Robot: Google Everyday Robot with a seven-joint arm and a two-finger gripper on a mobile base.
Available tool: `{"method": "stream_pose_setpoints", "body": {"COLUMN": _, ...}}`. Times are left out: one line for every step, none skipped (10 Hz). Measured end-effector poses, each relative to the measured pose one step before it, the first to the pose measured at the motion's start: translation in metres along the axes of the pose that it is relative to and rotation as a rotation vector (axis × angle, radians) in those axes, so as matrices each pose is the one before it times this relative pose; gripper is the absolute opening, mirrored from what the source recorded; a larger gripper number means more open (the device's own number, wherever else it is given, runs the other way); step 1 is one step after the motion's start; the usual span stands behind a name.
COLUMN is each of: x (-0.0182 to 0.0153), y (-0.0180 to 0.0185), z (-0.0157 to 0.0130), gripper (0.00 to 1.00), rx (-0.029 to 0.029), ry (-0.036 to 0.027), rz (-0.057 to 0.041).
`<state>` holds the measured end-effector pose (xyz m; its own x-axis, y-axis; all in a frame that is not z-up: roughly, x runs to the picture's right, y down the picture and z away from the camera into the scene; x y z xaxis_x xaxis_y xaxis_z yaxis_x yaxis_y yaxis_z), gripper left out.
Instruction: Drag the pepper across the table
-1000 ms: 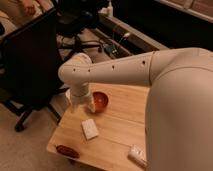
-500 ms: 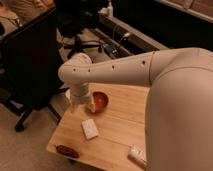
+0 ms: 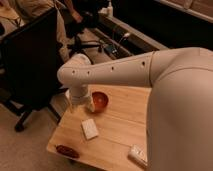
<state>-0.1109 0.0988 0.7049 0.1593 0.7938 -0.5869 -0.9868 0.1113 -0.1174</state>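
Your pincer (image 3: 83,106) hangs well above the far-left part of the table (image 3: 120,127), at the end of the white arm (image 3: 115,75) that reaches in from the right. In your view it appears just beside the red-orange bowl (image 3: 99,100), on the bowl's left side. The pincer is partly open.

The pepper (image 3: 66,150) lies at the near-left corner of the table, close to the edge and well apart from the pincer. Between the two you have a flat white pad (image 3: 90,128) lying on the planks. A second small white object (image 3: 138,154) rests at the near edge, toward the right. A black office chair (image 3: 30,60) stands on the floor just left of the table.
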Motion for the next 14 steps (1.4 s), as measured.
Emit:
{"method": "stream_pose_setpoints", "body": {"x": 0.00076, "y": 0.01003, "z": 0.00098, "gripper": 0.65, "rx": -0.00828, "ry": -0.05277, "rz": -0.09361}}
{"method": "stream_pose_setpoints", "body": {"x": 0.00693, "y": 0.01409, "z": 0.00279, "gripper": 0.65, "rx": -0.00106, "ry": -0.05366, "rz": -0.13602}}
{"method": "stream_pose_setpoints", "body": {"x": 0.00673, "y": 0.00937, "z": 0.00178, "gripper": 0.65, "rx": -0.00163, "ry": -0.02410, "rz": -0.08259}}
{"method": "stream_pose_setpoints", "body": {"x": 0.01018, "y": 0.01277, "z": 0.00289, "gripper": 0.65, "rx": -0.00617, "ry": -0.02149, "rz": -0.09695}}
{"method": "stream_pose_setpoints", "body": {"x": 0.01413, "y": 0.01633, "z": 0.00514, "gripper": 0.65, "rx": -0.01120, "ry": -0.01314, "rz": -0.10213}}
{"method": "stream_pose_setpoints", "body": {"x": 0.01117, "y": 0.01699, "z": 0.00541, "gripper": 0.65, "rx": -0.01310, "ry": -0.00639, "rz": -0.08541}}
{"method": "stream_pose_setpoints", "body": {"x": 0.01147, "y": 0.02122, "z": 0.00786, "gripper": 0.65, "rx": -0.01734, "ry": -0.00229, "rz": -0.09302}}
{"method": "stream_pose_setpoints", "body": {"x": 0.00622, "y": 0.01788, "z": 0.00822, "gripper": 0.65, "rx": -0.01559, "ry": -0.00103, "rz": -0.06801}}
{"method": "stream_pose_setpoints", "body": {"x": 0.00143, "y": 0.01036, "z": 0.00654, "gripper": 0.65, "rx": -0.00682, "ry": -0.00308, "rz": -0.04353}}
{"method": "stream_pose_setpoints", "body": {"x": -0.00242, "y": 0.00962, "z": 0.00724, "gripper": 0.65, "rx": -0.00336, "ry": -0.00534, "rz": -0.03714}}
{"method": "stream_pose_setpoints", "body": {"x": -0.00400, "y": 0.00711, "z": 0.00712, "gripper": 0.65, "rx": 0.00164, "ry": -0.00636, "rz": -0.03279}}
{"method": "stream_pose_setpoints", "body": {"x": -0.00299, "y": 0.00391, "z": 0.00720, "gripper": 0.65, "rx": 0.00674, "ry": -0.00556, "rz": -0.02844}}
{"method": "stream_pose_setpoints", "body": {"x": -0.00089, "y": 0.00222, "z": 0.00601, "gripper": 0.65, "rx": 0.00726, "ry": -0.00203, "rz": -0.01879}}
{"method": "stream_pose_setpoints", "body": {"x": -0.00022, "y": 0.00198, "z": 0.00706, "gripper": 0.65, "rx": 0.00948, "ry": -0.00224, "rz": -0.01813}}
